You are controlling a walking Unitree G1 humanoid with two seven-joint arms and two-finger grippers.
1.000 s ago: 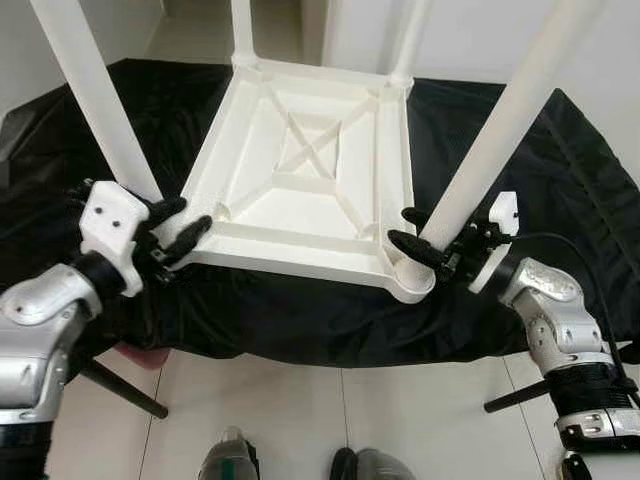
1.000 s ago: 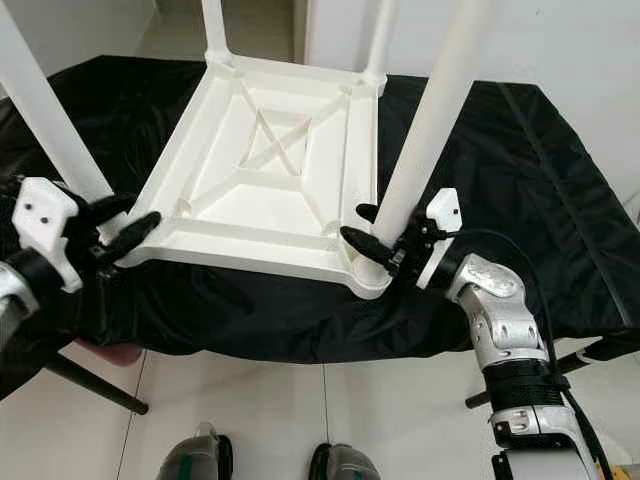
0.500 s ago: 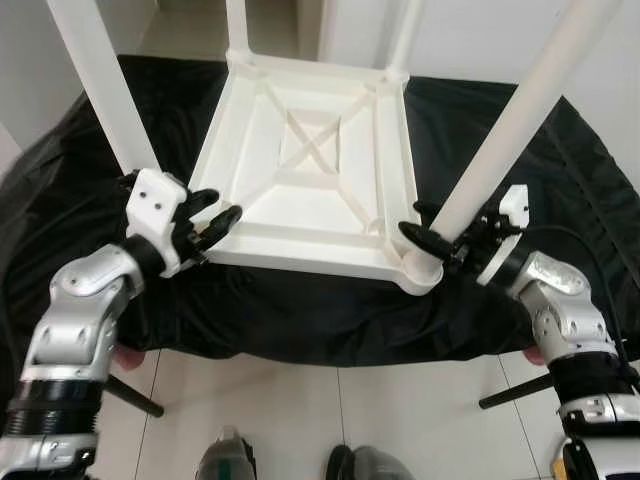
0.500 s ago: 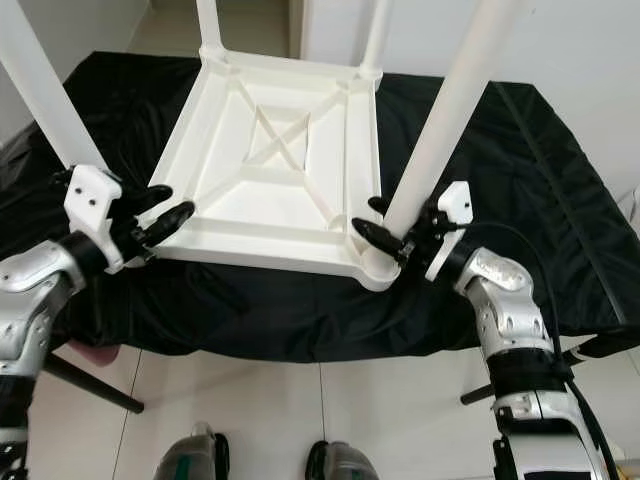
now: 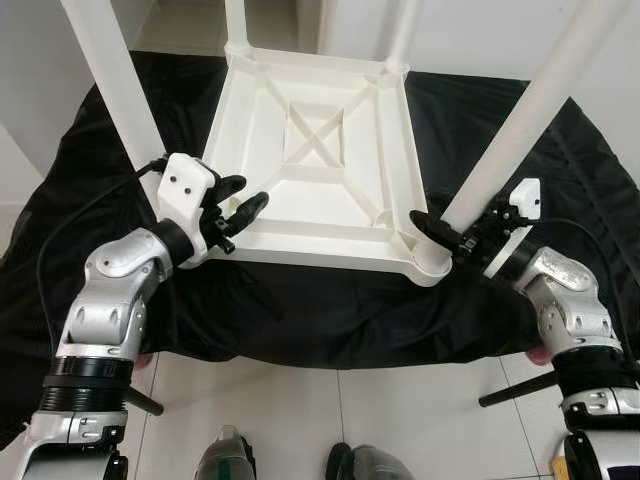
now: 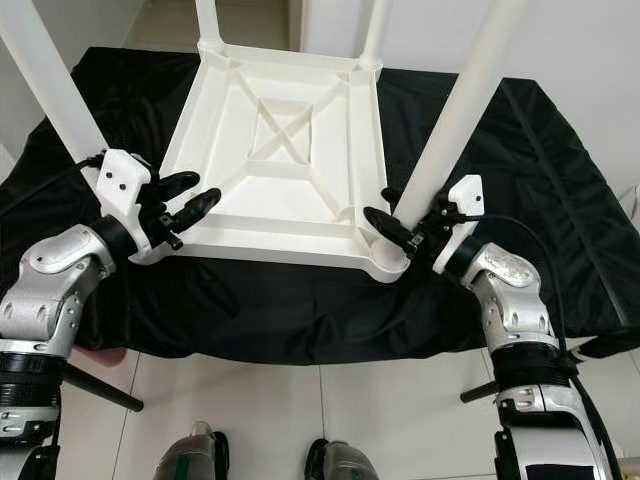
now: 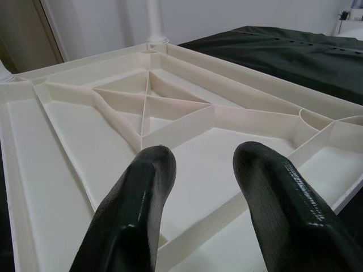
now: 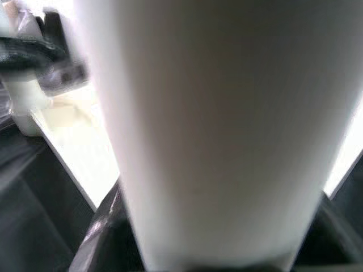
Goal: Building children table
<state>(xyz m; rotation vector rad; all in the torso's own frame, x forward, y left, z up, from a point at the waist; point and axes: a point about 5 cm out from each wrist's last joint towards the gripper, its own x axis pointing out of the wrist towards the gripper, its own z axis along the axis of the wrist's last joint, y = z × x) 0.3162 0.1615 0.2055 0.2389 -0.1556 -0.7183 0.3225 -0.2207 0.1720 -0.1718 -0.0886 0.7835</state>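
White smooth plastic table (image 5: 320, 170); black glossy cloth (image 5: 300, 310).

A: Where do the head's two eyes look from?

B: From above, forward and down over the near edge of the black-draped desk (image 5: 300, 320); both take in the upturned white table (image 5: 320, 160), both arms and the floor below.

A: And the wrist cameras?

B: The left wrist one looks low along its black fingers (image 7: 130, 209) across the table's ribbed underside toward its far corner. The right wrist one sits very close against a white leg (image 8: 215, 130), blurred.
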